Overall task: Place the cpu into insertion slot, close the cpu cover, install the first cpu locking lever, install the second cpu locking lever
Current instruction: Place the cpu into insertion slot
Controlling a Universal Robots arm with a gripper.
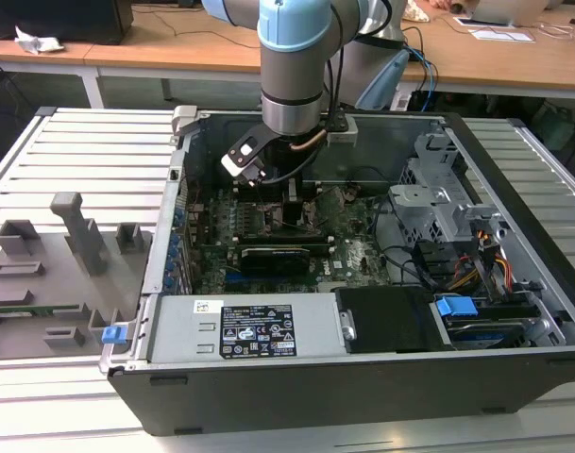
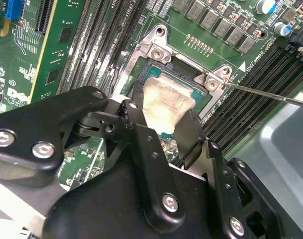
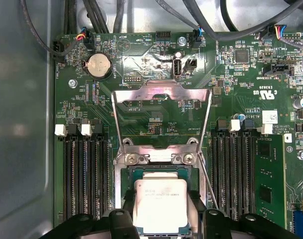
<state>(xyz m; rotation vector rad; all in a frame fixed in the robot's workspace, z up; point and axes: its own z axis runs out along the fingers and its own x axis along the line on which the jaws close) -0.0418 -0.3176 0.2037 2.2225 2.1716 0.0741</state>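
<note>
Now we see counter (image 1: pixel 98 142) carrying open computer case (image 1: pixel 363 392) near its middle; green motherboard (image 3: pixel 141 59) inside, gripper (image 2: pixel 160 113) reaching down, fingers pinching cpu (image 3: pixel 160 201) by two opposite edges. Hinged cpu cover (image 3: pixel 161 93) stands up, open. Mid-board, insertion slot (image 3: pixel 141 173), cpu over it; seated or not, we cannot tell.

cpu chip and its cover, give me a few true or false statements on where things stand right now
The cover is swung open. True.
The chip lies on the grey tray outside the case. False: the gripper holds it at the socket.
A round coin battery sits on the board. True.
The gripper hangs outside the case. False: it reaches down inside it.
</note>
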